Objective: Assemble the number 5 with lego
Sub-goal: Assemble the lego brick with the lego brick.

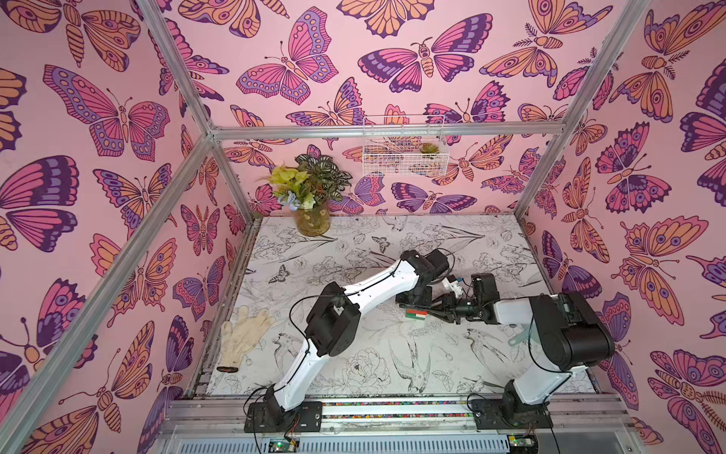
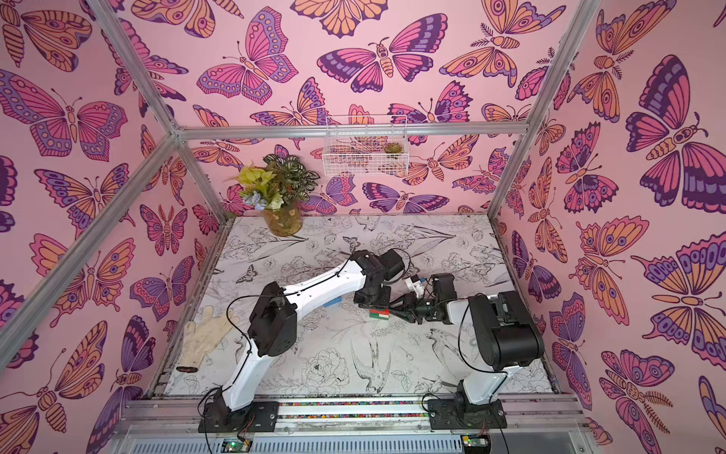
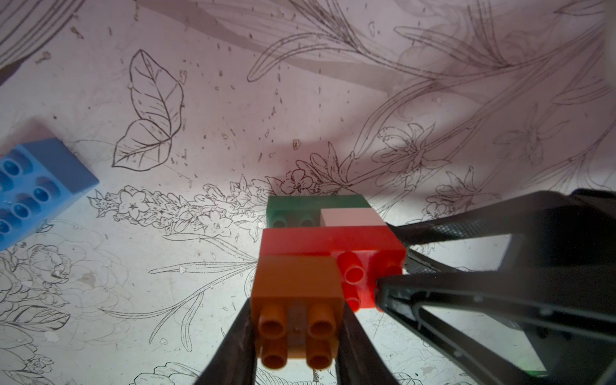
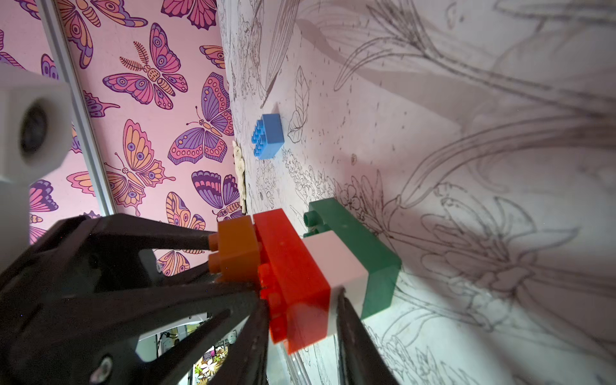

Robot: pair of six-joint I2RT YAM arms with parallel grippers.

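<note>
Standing upright near the middle of the bench (image 1: 334, 243), a little toward the right edge, the stack (image 1: 416, 314) is gripped by the left tool only. Four bricks are joined in it, in this order: green brick (image 3: 300, 203), white brick (image 3: 350, 216), red brick (image 3: 316, 240), orange brick (image 3: 296, 280). The studs face the left wrist camera.

The orange brick is pinched by the left tool (image 3: 296, 326), one finger on each side wall. The red brick is between the right tool's still part-open fingers, one finger over its studded face beside the orange brick, the other at the seam with the white brick.

Judged reason: the red brick is to be braced so the orange one can be pushed home without the stack sliding over the bench. The left tool comes in from above, the right one from the side. No gap is seen between orange and red, so the joint is taken as seated or nearly so.

The blue brick (image 3: 40, 186) is left loose on the bench, well apart from the stack toward the left edge, studs up.

Judged progress: four of five joined, top bar of the 5 not yet added. The orange studs are kept clear of both tools, which suits that last brick.
</note>
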